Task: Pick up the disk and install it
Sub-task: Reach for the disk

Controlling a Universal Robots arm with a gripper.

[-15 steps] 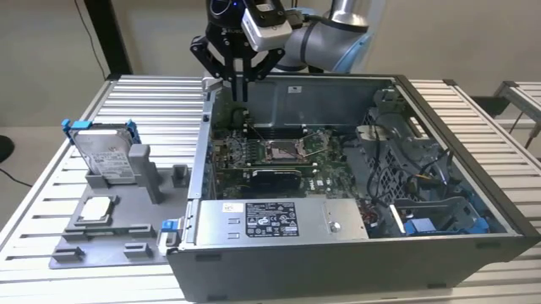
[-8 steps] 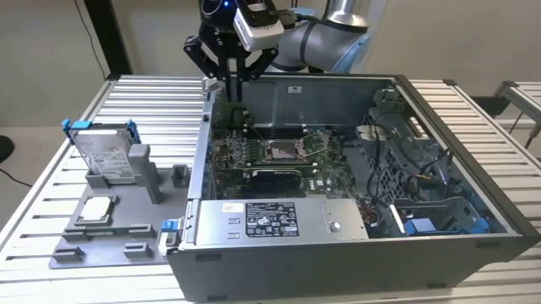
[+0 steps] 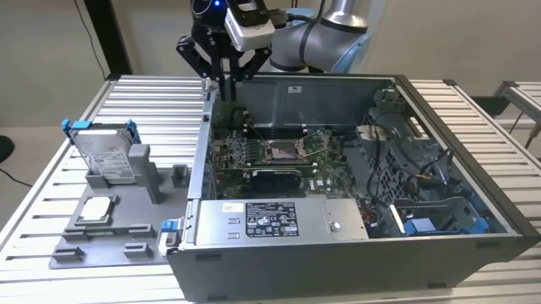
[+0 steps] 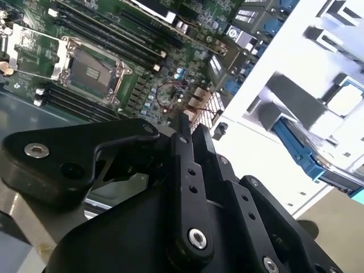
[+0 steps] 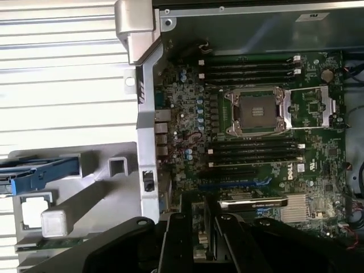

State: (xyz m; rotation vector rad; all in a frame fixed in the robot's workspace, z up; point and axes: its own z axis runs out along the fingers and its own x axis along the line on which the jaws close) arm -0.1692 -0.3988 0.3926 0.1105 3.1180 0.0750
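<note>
The disk stands upright in a grey holder on the exterior view's left, its white label facing out and blue rails along its edges. Both wrist views catch it edge-on by its blue rail. My gripper hangs above the far left corner of the open computer case, well away from the disk. Its black fingers are shut on nothing, and both wrist views show the fingertips together over the motherboard.
A grey fixture plate on the slatted table holds a small square chip. Inside the case are a long grey power supply box, cables, and a drive cage with blue parts at the exterior view's right.
</note>
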